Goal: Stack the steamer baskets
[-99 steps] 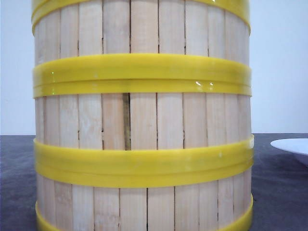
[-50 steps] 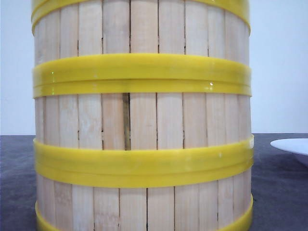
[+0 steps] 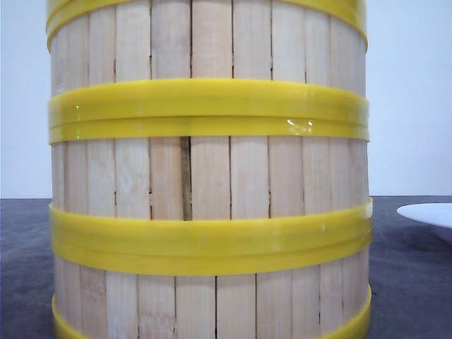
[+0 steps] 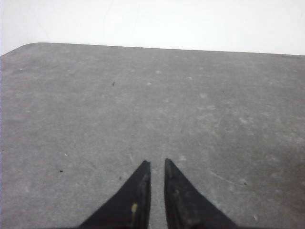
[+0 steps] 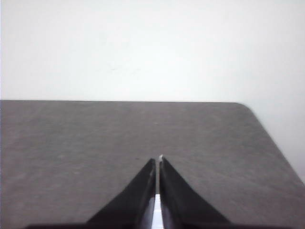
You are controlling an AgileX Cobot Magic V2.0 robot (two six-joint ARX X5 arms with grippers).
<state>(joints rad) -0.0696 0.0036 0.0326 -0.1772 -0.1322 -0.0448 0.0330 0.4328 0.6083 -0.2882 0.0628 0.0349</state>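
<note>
Steamer baskets (image 3: 208, 169) already stacked in one upright column on the grey table (image 3: 409, 282), axis vertical, close before the front camera, white plate (image 3: 427, 214) off to the right. Absent from both wrist views, so nearer arm not to be told. Left gripper (image 4: 157, 164) nearly closed, empty. Right gripper (image 5: 157, 161) pinched together, empty, over bare tabletop.

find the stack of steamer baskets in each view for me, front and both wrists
Front view: the stack of steamer baskets fills the middle, standing on the grey table, a white plate at the right edge.
Left wrist view: not in it; only the left claw over bare table.
Right wrist view: not in it; only the right claw.
Shared landmark: the grey table.
</note>
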